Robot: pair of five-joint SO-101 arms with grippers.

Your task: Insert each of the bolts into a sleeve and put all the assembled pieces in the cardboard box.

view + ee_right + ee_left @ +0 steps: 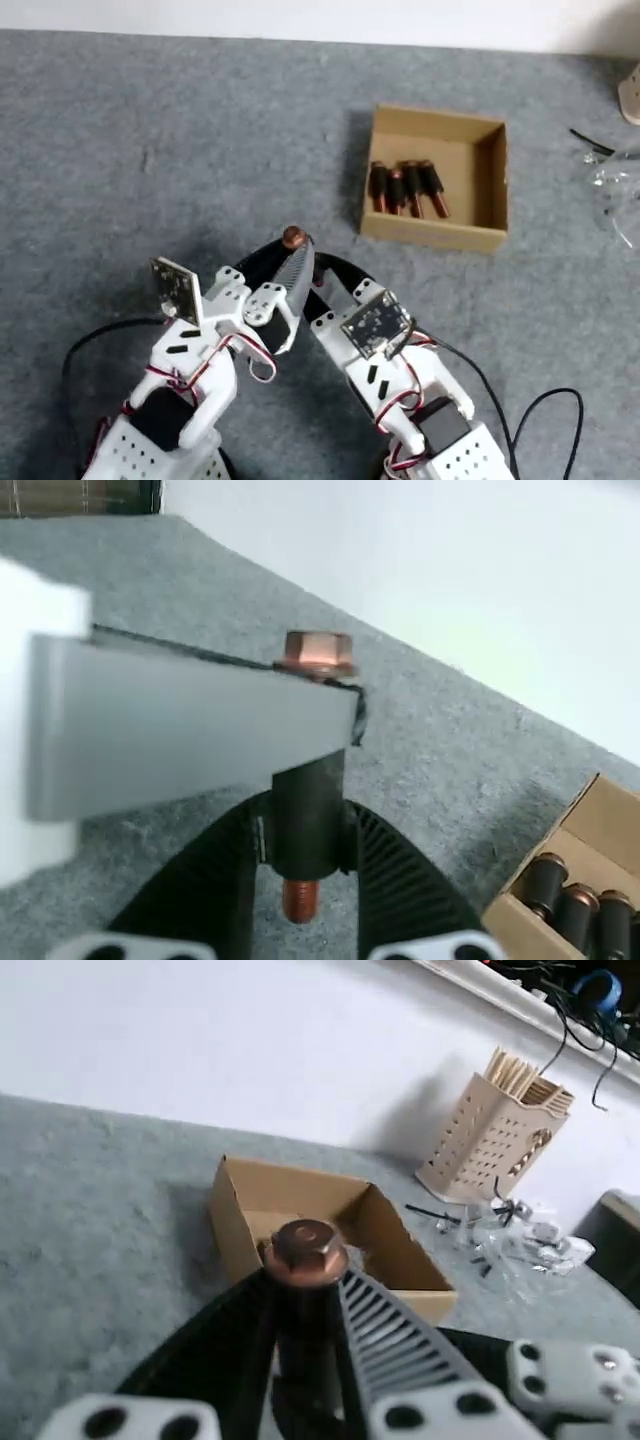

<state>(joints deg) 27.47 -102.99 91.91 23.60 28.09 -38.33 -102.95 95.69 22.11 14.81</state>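
My left jaws and right jaws meet above the grey worktop [150, 130], both clamped on one black sleeve [306, 815] held roughly upright. A copper bolt [292, 237] runs through it, with the head on top and the threaded tip showing below. The cardboard box [487, 165] stands near, apart from the jaws. Four assembled pieces [408, 188] lie side by side inside it, toward one side.

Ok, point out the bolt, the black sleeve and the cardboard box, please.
bolt [305, 1250], left wrist view, on its copper hex head.
sleeve [308, 815], right wrist view, on the middle of the black tube.
cardboard box [430, 232], high view, on its near outer wall.
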